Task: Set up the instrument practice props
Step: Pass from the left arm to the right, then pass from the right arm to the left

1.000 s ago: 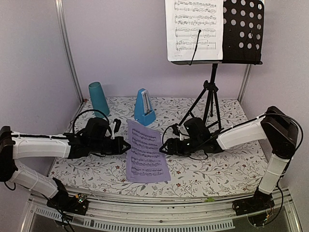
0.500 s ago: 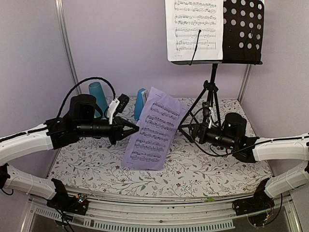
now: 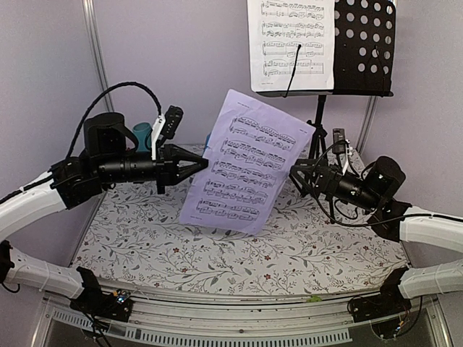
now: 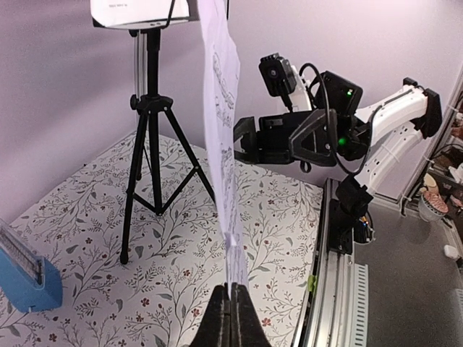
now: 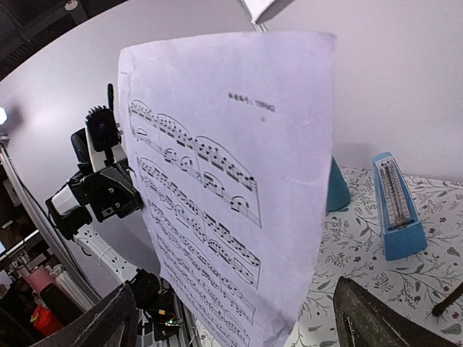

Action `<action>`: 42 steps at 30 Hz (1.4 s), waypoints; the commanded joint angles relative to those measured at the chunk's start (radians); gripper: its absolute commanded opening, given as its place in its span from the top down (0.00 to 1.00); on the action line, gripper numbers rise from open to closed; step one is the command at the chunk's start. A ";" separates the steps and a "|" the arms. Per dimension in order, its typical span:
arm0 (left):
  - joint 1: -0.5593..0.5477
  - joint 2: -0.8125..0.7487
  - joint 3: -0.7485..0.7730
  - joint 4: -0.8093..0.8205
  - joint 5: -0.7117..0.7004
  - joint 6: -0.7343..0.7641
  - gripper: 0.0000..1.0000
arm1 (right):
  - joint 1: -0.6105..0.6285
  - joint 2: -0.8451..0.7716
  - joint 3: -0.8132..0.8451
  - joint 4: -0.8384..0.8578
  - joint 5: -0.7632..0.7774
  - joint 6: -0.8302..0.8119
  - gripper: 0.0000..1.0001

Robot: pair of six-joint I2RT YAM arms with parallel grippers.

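Observation:
My left gripper [image 3: 202, 165] is shut on the left edge of the lavender sheet-music page [image 3: 247, 163] and holds it upright well above the table. In the left wrist view the shut gripper [image 4: 230, 298] pinches the page [image 4: 223, 137], seen edge-on. My right gripper [image 3: 295, 177] is open beside the page's right edge. In the right wrist view the page [image 5: 231, 181] hangs ahead of the wide-apart gripper [image 5: 239, 325]. The white page [image 3: 291, 43] rests on the black music stand [image 3: 365, 47]. The blue metronome [image 5: 394, 210] stands on the table, mostly hidden in the top view.
A teal tapered cup [image 3: 142, 134] stands at the back left, partly behind my left arm. The stand's tripod legs [image 4: 148, 137] spread over the floral table [image 3: 217, 253] at the back right. Walls close in on both sides and behind.
My left gripper has lifted the lavender page from a low tilt over the table to upright in the air. My right gripper drew back to the right and rose.

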 commanded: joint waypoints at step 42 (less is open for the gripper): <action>0.124 0.150 0.269 -0.034 0.118 0.090 0.55 | -0.043 0.066 0.579 -0.483 -0.386 -0.162 1.00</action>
